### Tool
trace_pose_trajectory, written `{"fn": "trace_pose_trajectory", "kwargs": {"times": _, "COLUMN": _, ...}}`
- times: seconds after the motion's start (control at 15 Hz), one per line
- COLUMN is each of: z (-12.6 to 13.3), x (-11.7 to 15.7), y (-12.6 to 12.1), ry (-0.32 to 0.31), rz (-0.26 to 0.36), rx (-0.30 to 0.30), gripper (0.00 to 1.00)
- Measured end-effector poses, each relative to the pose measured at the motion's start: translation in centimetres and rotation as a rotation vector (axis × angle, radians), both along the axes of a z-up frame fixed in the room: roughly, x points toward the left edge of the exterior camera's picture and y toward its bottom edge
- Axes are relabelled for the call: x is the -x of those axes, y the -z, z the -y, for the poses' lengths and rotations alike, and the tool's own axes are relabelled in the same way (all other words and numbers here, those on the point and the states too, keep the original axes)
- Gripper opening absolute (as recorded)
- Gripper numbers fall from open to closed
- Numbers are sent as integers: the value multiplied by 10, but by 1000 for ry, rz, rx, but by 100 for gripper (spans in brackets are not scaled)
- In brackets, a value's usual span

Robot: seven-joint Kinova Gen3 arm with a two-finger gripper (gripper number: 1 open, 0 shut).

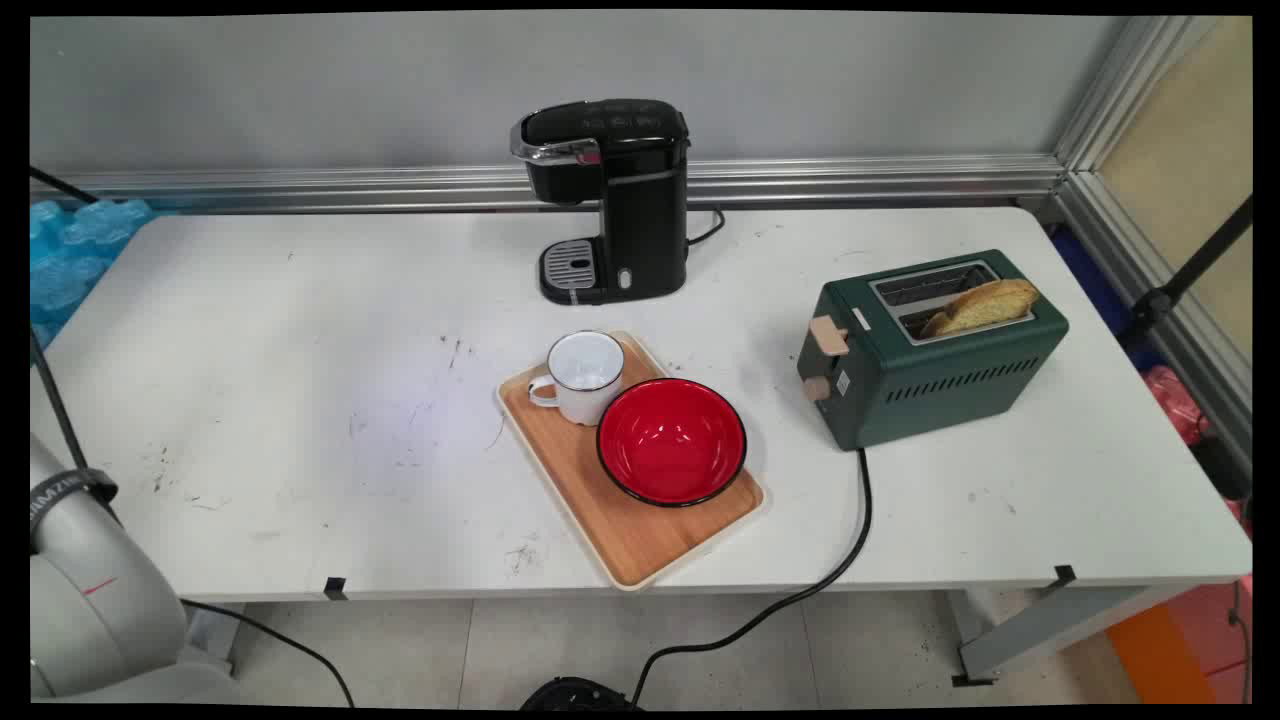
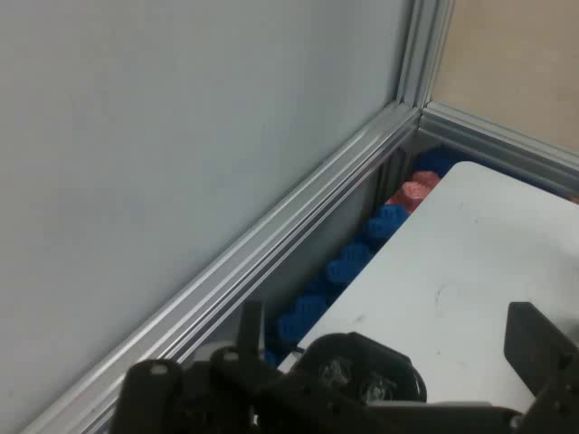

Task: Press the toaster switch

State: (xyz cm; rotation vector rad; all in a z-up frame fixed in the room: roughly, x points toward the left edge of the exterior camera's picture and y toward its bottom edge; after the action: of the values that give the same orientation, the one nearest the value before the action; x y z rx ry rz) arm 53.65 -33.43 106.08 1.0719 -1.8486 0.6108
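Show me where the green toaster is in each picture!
Main view: the green toaster stands on the right part of the white table, right of the wooden tray, with bread in one slot.
Hand view: not in it; only the wall and a table corner show.
Shared landmark: the silver rail along the foot of the wall, running to the room's corner.

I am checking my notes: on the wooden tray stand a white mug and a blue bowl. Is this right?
Not quite. In the main view the bowl on the wooden tray is red with a black rim, not blue. The white mug stands beside it on the tray, as you wrote.
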Motion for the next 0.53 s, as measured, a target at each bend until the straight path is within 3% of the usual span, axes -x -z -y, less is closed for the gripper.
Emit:
{"fn": "trace_pose_trajectory", "kwargs": {"times": 0.2, "z": -7, "x": 3, "y": 7, "ry": 55, "rz": 25, "rx": -21, "gripper": 100}}
{"fn": "trace_pose_trajectory", "kwargs": {"times": 0.53, "z": -32, "x": 27, "y": 17, "ry": 269, "rz": 85, "rx": -47, "gripper": 100}}
